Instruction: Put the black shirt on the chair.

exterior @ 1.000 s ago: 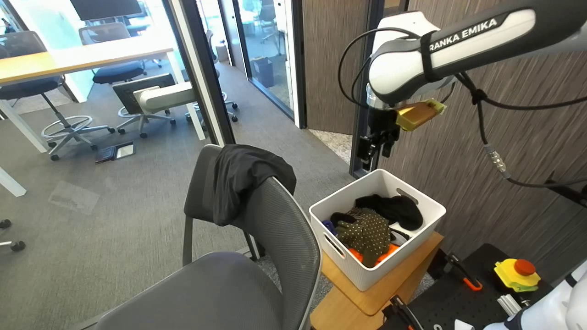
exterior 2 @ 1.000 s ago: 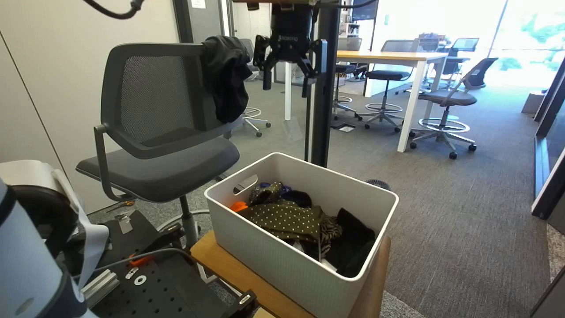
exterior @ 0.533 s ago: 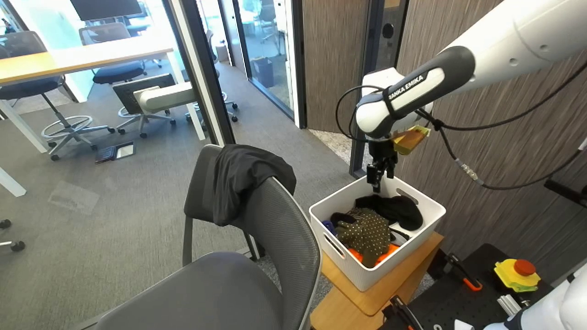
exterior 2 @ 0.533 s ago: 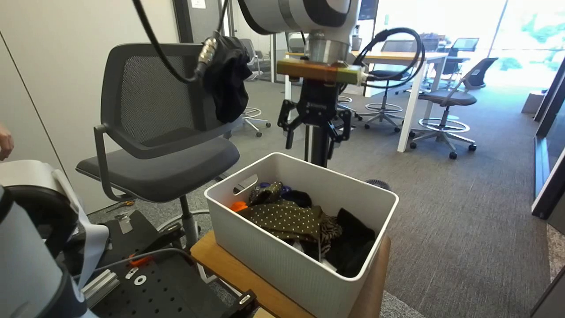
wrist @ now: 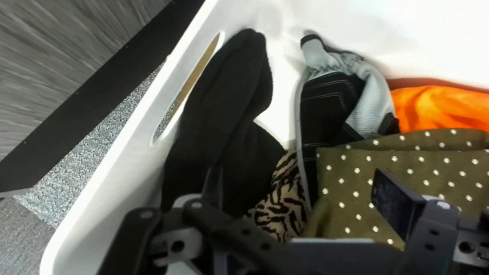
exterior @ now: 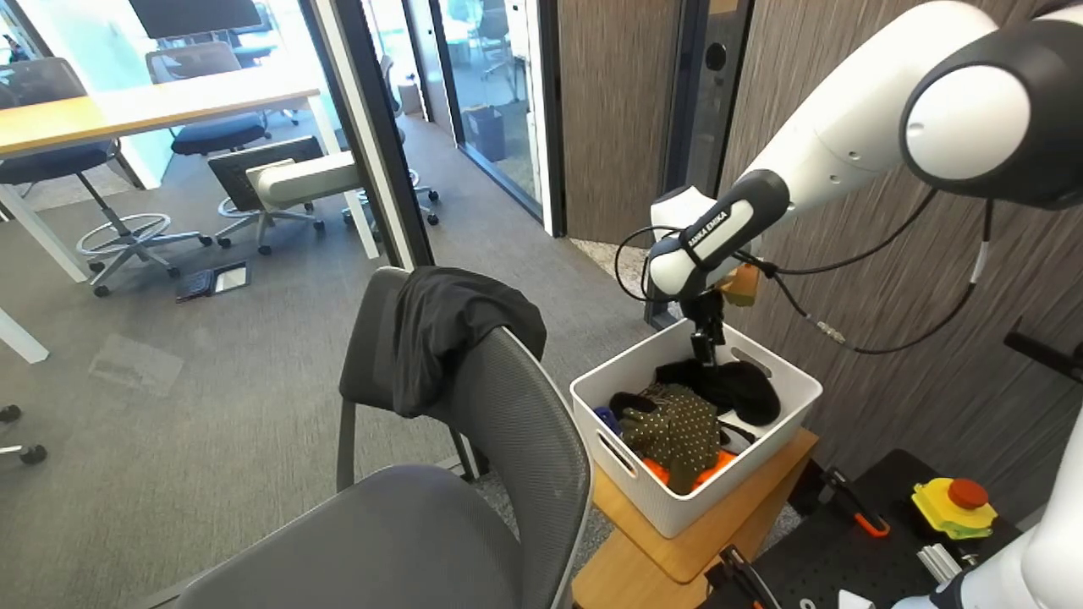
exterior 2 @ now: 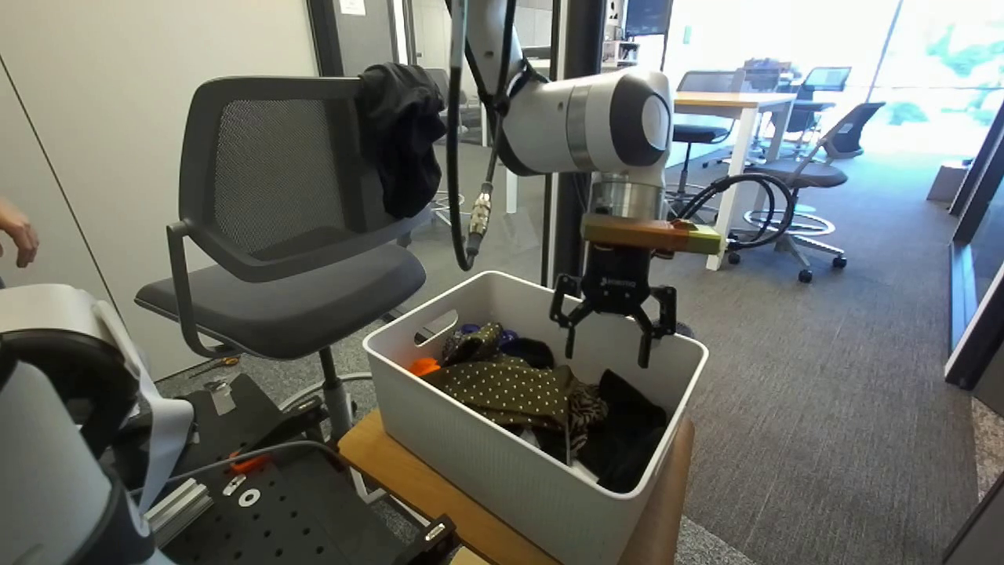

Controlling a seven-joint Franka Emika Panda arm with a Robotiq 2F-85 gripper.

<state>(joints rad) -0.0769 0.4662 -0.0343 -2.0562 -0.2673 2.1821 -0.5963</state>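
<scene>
A black garment (exterior: 461,317) hangs over the backrest of the grey chair (exterior: 381,541); it also hangs there in an exterior view (exterior 2: 401,141). A black cloth (exterior: 728,389) lies in the white bin (exterior 2: 502,479), at the end with a handle slot, and shows in the wrist view (wrist: 225,126). I cannot tell which one is the shirt. My gripper (exterior 2: 606,357) is open and empty, pointing down into the bin's top. In the wrist view my gripper (wrist: 298,183) has its fingers wide apart, one over the black cloth, one over dotted olive cloth (wrist: 355,183).
The bin stands on a wooden stand (exterior: 677,558). It also holds orange cloth (wrist: 439,107), a grey-black glove-like item (wrist: 336,99) and tiger-print cloth (wrist: 280,210). A dark post (exterior 2: 576,157) stands behind the bin. A person's hand (exterior 2: 17,235) shows at the far left.
My gripper has come down from high above to the bin, staying open. A person's hand has come into view at the left. The chair, the garment on it and the bin's contents look unchanged.
</scene>
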